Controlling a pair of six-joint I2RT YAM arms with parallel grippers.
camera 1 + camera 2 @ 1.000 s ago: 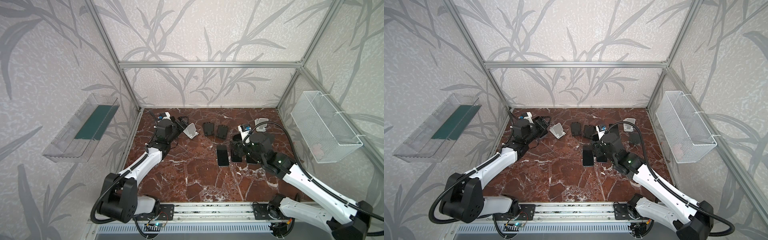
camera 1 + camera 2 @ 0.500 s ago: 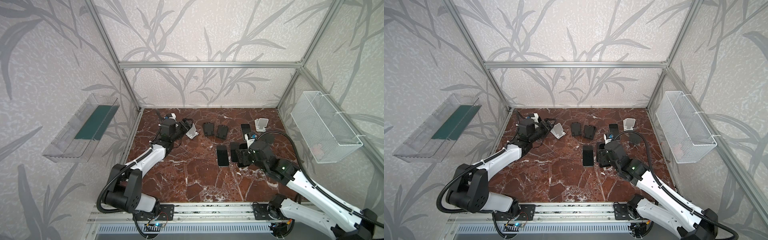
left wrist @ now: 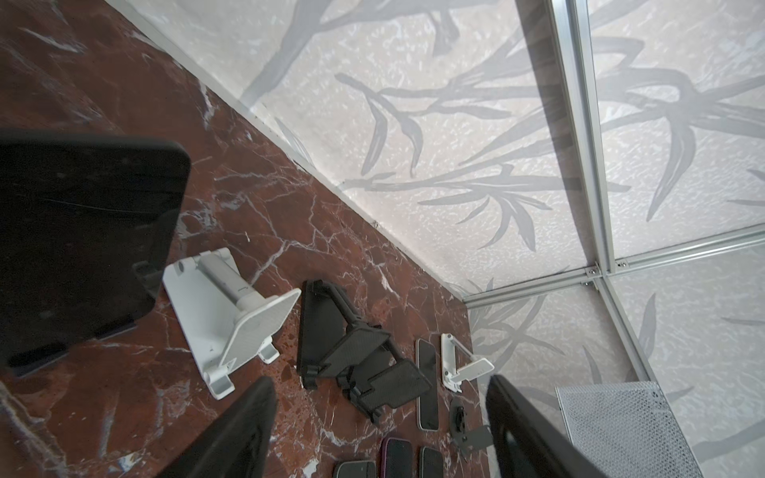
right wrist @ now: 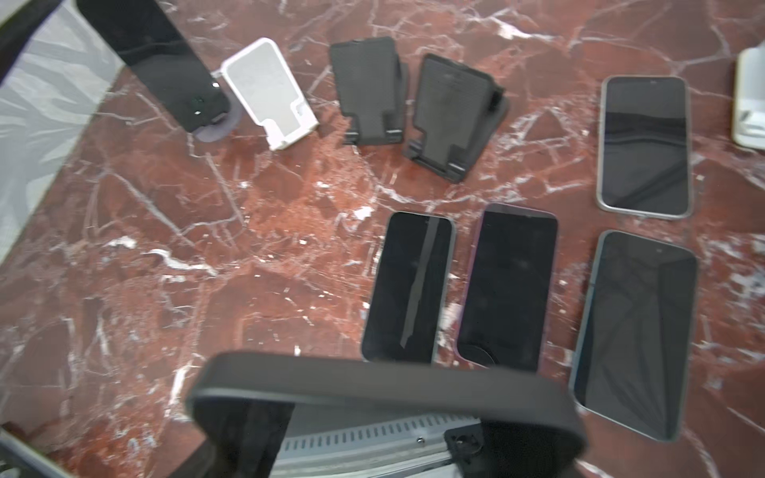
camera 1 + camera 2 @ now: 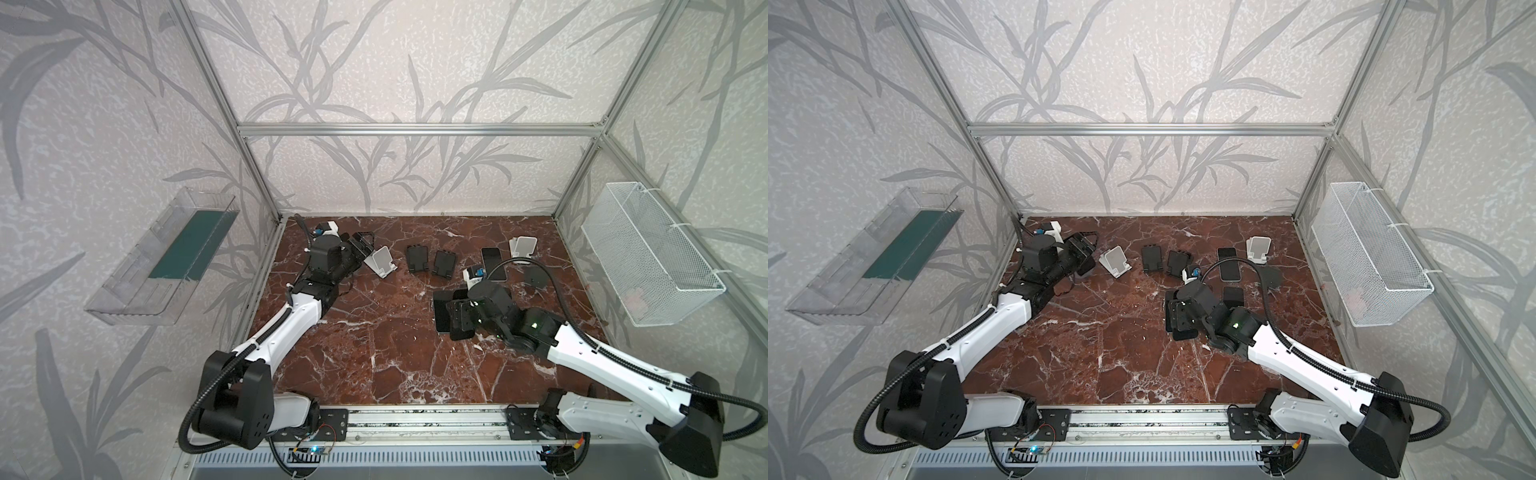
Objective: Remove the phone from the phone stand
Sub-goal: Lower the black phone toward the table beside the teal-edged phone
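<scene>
Black phone (image 3: pixel 82 240) leans in its stand (image 3: pixel 143 275) at the back left corner of a marble table (image 3: pixel 289 231), beside a white stand (image 3: pixel 232 314). Left gripper (image 3: pixel 378 385) hovers just beside it, jaws apart and empty. Right gripper (image 4: pixel 385 418) grips a second phone (image 4: pixel 385 385) above three flat phones (image 4: pixel 410 285). Lowered carelessly, it could land on one, and the left gripper could topple the stand.

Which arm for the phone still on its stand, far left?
Left. The left end effector, open, sits beside that phone; the right end effector is farther off, shut on a dark slab.
</scene>
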